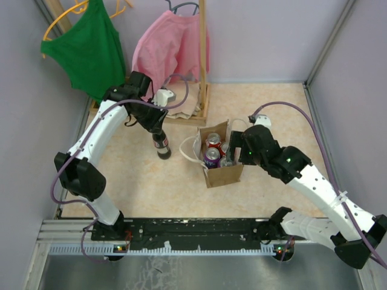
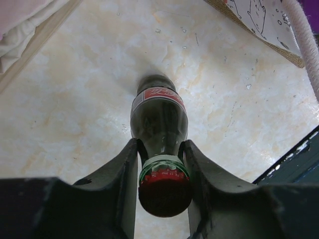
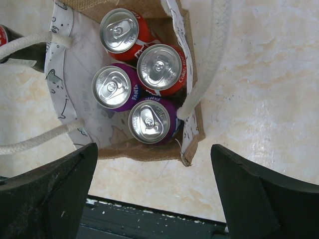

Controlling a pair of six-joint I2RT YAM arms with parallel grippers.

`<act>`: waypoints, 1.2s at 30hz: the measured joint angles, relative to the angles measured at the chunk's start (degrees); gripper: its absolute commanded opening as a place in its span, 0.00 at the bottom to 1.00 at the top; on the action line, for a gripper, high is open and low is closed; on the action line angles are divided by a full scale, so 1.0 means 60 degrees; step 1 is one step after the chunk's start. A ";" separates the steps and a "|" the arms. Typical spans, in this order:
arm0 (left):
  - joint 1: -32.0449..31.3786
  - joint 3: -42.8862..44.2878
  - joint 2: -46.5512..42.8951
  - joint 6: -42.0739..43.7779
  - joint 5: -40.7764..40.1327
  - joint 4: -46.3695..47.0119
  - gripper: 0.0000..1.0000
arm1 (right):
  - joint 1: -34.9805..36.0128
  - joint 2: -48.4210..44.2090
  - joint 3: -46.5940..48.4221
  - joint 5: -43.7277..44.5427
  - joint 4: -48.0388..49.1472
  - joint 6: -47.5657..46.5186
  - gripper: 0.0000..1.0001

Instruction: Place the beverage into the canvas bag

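The beverage is a dark glass cola bottle [image 1: 162, 147] with a red label and red cap, upright left of the canvas bag [image 1: 224, 174]. My left gripper [image 1: 158, 130] is shut on its neck just below the cap; in the left wrist view the gripper [image 2: 162, 147] clamps the bottle [image 2: 159, 117] from both sides. I cannot tell whether its base touches the table. The bag [image 3: 144, 152] stands open with several red and purple cans [image 3: 152, 119] inside. My right gripper [image 1: 239, 148] hovers over the bag's right side, open and empty [image 3: 154, 149].
A wooden clothes stand [image 1: 202, 60] with a green top [image 1: 91, 48] and a pink garment [image 1: 169, 51] stands at the back. White cloth [image 1: 181, 106] lies on its base. The bag's white rope handles [image 3: 212, 59] hang out to both sides. Walls close in left and right.
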 measured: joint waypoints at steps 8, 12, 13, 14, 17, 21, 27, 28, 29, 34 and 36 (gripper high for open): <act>-0.0033 0.0000 -0.0033 0.0047 -0.0106 0.0051 0.00 | 0.0000 0.0004 0.0000 -0.0036 -0.0004 -0.0004 0.95; -0.0033 0.0007 -0.0033 0.0084 -0.0102 0.0022 0.00 | 0.0000 0.0000 0.0000 -0.0062 0.0000 0.0000 0.95; -0.0036 0.0033 -0.0033 0.0109 -0.0102 -0.0011 0.00 | 0.0000 0.0000 0.0000 -0.0066 0.0000 0.0000 0.96; -0.0036 0.0076 -0.0029 0.0113 -0.0106 -0.0066 0.00 | 0.0000 0.0000 0.0000 -0.0066 -0.0004 0.0000 0.96; -0.0040 0.0310 0.0051 0.0109 -0.0102 -0.0390 0.00 | 0.0000 0.0000 0.0000 -0.0073 0.0000 0.0000 0.99; -0.0062 0.1300 0.0386 0.0109 -0.0091 -0.1042 0.00 | 0.0000 0.0000 -0.0004 -0.0142 0.0007 -0.0011 0.99; -0.0080 0.3293 0.1020 0.0073 0.0069 -0.1654 0.00 | 0.0000 0.0036 -0.0004 -0.0171 0.0018 -0.0087 0.99; -0.0098 0.3606 0.1122 0.0047 0.0106 -0.1712 0.00 | 0.0000 0.0051 -0.0004 -0.0175 0.0022 -0.0095 0.99; -0.0113 0.3789 0.1177 0.0029 0.0124 -0.1738 0.00 | 0.0000 0.0073 -0.0004 -0.0175 0.0025 -0.0102 0.99; -0.0255 0.4382 0.1293 -0.0109 0.0335 -0.1759 0.00 | 0.0000 0.0164 -0.0004 -0.0200 0.0044 -0.0113 0.99; -0.0313 0.4404 0.1293 -0.0182 0.0426 -0.1741 0.00 | 0.0000 0.0171 -0.0004 -0.0200 0.0047 -0.0113 0.99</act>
